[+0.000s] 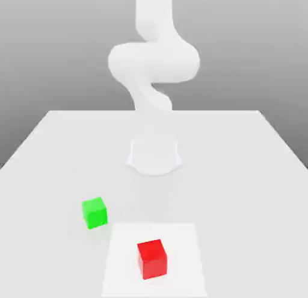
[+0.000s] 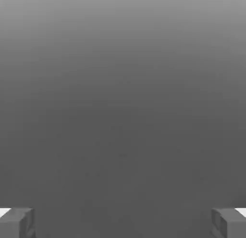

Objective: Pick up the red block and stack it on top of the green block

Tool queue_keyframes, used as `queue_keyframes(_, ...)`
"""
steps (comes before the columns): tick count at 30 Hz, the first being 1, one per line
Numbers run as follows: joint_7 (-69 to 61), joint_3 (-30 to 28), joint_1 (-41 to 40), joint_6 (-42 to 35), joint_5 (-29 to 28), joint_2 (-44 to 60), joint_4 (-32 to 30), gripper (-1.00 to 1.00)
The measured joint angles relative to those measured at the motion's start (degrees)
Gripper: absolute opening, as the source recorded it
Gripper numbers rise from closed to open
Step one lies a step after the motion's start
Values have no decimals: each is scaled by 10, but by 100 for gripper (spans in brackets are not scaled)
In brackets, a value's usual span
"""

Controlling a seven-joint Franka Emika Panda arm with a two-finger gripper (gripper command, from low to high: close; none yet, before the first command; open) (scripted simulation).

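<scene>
In the exterior view, the front block (image 1: 153, 259) lies on the patch (image 1: 123, 242), around its middle, with bare patch on every side of it. The back block (image 1: 95, 213) rests on the table (image 1: 240, 188), off the patch, just beyond its far corner at the exterior view's left. It sits behind the front block and to the exterior view's left of it, the two well apart. Behind both blocks and the patch, the arm (image 1: 154, 140) stands on the table, its base in line with the front block
</scene>
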Motion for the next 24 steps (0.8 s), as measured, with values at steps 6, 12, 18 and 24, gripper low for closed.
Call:
queue_keyframes(6, -49, -21, 20, 61, 10, 128, -45, 0)
queue_keyframes(12, -97, -34, 34, 120, 20, 253, -89, 0)
queue_keyframes(18, -140, -38, 38, 179, 23, 378, -132, 0)
queue_keyframes(24, -167, -36, 34, 251, 19, 501, -159, 0)
